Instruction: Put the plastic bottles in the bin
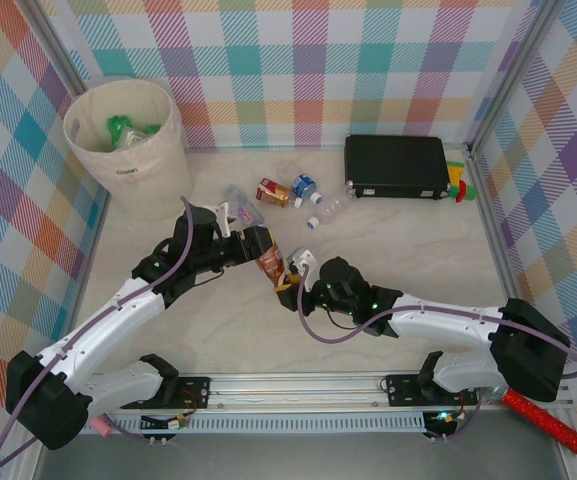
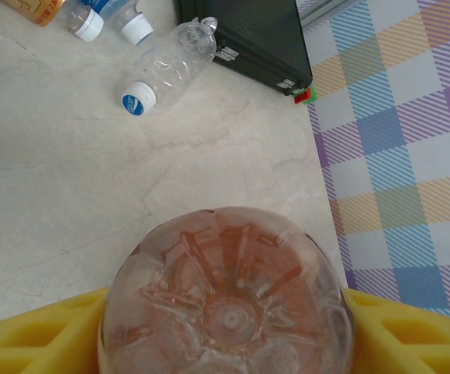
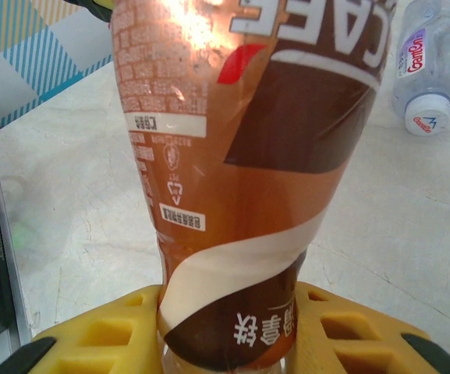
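The right gripper [image 3: 226,331] clamps the brown bottle [image 3: 248,156] at its narrow end. The left gripper [image 2: 225,331] straddles its base; I cannot tell whether it grips.

Open surface [image 1: 418,245] lies between the black case [image 1: 396,166] and the right arm, with a smaller pocket between the two arms near their bases. Obstacles: loose bottles [image 1: 293,192] scattered between bin [image 1: 128,140] and case; both arms meeting mid-surface, left tool [image 1: 258,245] and right tool [image 1: 296,270] at opposite ends of the brown bottle [image 1: 270,262]; checked walls [image 1: 558,180].
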Robot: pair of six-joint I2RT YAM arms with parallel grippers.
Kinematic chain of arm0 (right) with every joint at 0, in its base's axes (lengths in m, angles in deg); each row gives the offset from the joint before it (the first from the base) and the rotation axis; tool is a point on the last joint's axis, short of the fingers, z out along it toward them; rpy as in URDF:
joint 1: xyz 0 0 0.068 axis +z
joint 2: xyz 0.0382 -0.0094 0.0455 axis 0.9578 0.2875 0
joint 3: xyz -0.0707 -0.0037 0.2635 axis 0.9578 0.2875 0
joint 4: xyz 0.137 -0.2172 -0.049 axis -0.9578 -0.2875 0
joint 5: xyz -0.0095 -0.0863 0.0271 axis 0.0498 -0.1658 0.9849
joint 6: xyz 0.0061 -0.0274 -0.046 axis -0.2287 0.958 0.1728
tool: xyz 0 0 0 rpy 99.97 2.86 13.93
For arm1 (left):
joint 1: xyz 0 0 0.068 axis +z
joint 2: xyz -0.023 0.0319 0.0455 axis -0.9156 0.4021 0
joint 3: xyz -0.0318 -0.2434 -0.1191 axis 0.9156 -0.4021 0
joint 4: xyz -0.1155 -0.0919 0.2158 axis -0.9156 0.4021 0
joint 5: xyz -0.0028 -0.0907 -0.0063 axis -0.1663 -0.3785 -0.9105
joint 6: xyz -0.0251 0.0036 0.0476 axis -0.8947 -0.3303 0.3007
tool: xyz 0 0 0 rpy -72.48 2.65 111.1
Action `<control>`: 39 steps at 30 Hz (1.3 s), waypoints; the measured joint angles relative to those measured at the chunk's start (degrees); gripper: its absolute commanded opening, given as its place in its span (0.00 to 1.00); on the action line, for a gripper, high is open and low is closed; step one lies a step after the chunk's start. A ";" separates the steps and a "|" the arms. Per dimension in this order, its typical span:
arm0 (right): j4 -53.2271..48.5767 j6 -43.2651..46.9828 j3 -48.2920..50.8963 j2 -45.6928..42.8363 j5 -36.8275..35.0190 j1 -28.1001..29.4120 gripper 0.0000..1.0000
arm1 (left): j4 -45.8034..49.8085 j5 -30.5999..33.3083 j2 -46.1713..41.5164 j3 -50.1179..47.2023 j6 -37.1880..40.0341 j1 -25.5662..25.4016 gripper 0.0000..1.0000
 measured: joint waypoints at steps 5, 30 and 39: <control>-0.02 0.00 0.00 0.24 0.02 0.00 0.35 | 0.72 0.72 0.04 0.00 0.81 0.00 0.52; 4.09 -0.83 2.05 -1.42 -5.86 0.33 0.99 | 17.55 18.51 -6.01 11.45 8.39 1.42 0.50; 5.46 -1.86 3.34 -3.98 -7.13 0.33 0.99 | 25.57 30.99 -1.68 29.38 14.67 11.34 0.49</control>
